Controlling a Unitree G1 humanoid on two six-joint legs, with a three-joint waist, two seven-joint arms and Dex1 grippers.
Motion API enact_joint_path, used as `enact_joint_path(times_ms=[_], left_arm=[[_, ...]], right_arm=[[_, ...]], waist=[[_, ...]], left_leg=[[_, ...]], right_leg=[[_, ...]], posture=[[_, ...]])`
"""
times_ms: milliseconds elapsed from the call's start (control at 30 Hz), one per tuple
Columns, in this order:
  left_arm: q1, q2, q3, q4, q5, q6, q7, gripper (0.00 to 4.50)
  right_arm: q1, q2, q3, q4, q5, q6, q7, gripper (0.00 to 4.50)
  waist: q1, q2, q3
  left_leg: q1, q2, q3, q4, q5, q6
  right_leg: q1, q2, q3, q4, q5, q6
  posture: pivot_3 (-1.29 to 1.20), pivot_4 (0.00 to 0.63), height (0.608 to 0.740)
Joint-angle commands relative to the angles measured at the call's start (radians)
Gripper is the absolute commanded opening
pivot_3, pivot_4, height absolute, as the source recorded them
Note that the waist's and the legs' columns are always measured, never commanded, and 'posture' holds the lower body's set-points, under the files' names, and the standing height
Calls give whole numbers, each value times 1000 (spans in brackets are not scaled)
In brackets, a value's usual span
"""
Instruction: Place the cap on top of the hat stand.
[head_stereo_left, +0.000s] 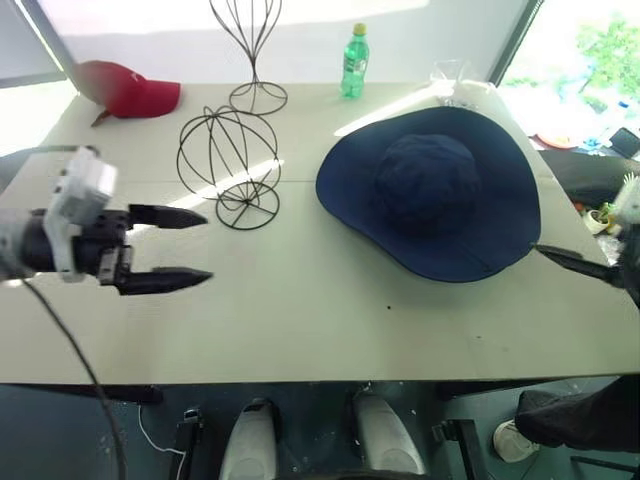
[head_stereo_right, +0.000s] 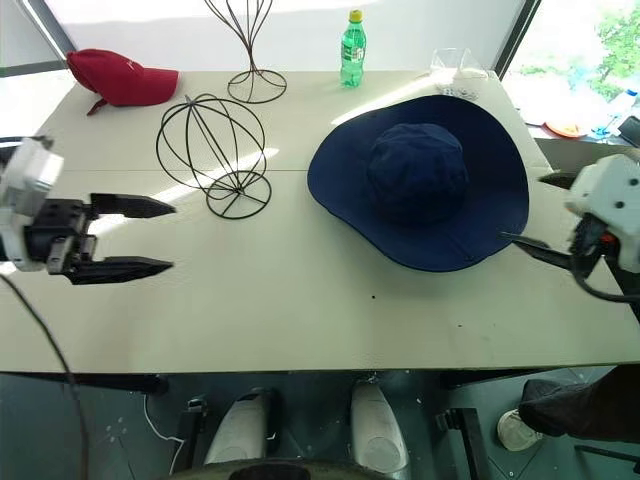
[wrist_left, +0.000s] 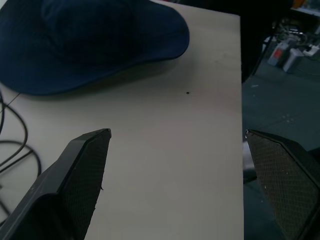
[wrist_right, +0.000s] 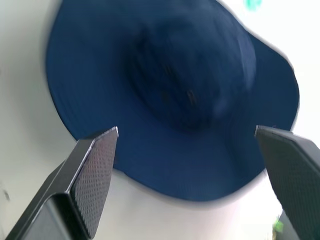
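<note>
The cap, a wide-brimmed navy sun hat, lies flat on the right half of the white table. To its left stands the hat stand, a short black wire globe on a round base, with nothing on it. My left gripper hovers open over the table's left side, just in front of the stand, its fingers pointing toward the hat. At the hat's right rim my right gripper is open, and its wrist view shows the cap spread between and beyond the two fingers. Neither gripper touches the hat.
A red baseball cap lies at the far left corner. A taller slim wire stand and a green bottle stand along the back edge, with clear glassware behind the hat. A person's shoe shows below the table's right front.
</note>
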Motion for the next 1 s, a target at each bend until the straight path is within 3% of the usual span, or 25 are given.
enact_joint_path(times_ms=[33, 167, 367, 500, 600, 767, 1000], left_arm=[[-94, -20, -81, 31, 14, -3, -26, 4500], [-177, -66, -169, 88, 77, -45, -47, 4500], [-264, -130, -237, 126, 117, -54, -55, 4500], [-291, -153, -252, 135, 133, -54, -60, 4500], [-307, -164, -258, 139, 141, -49, -60, 4500], [-317, -176, -258, 133, 146, -43, -55, 4500], [-310, -182, -241, 116, 146, -38, -31, 4500]], right_arm=[[0, 45, 66, -197, 14, 139, -133, 4460], [-14, 108, 245, -347, -18, 276, -293, 4460], [-191, 235, 625, -396, -131, 509, -545, 4460], [-260, 309, 776, -350, -200, 587, -648, 4460], [-309, 316, 910, -232, -334, 534, -718, 4460], [-359, 346, 1034, -43, -491, 412, -770, 4460], [-373, 398, 1052, 113, -593, 297, -758, 4460]], waist=[[0, 0, 0], [1, -1, 0], [-1, -2, -1], [1, -3, -1], [1, -3, -1], [1, -3, -1], [0, -4, -2]], left_leg=[[-1, 0, 0, 2, 0, 0], [-1, 0, 0, 4, 0, 0], [-2, 0, -1, 4, 0, 0], [-3, 0, -2, 4, 0, 0], [-3, 0, -2, 4, 0, 1], [-4, 0, -3, 5, 0, 1], [-3, 0, -4, 5, 0, 1]], right_leg=[[0, 0, 0, 1, 0, 0], [1, 0, 1, 1, 0, 0], [0, 0, 1, 1, 0, -1], [0, 1, 0, 1, 0, 0], [0, 2, 1, 1, 0, 0], [-1, 2, 1, 2, 0, 0], [-1, 3, 1, 4, 0, 0]], posture=[[0, 150, 739], [0, 150, 739], [0, 150, 739], [0, 150, 739], [0, 150, 739], [0, 150, 739], [0, 150, 739]])
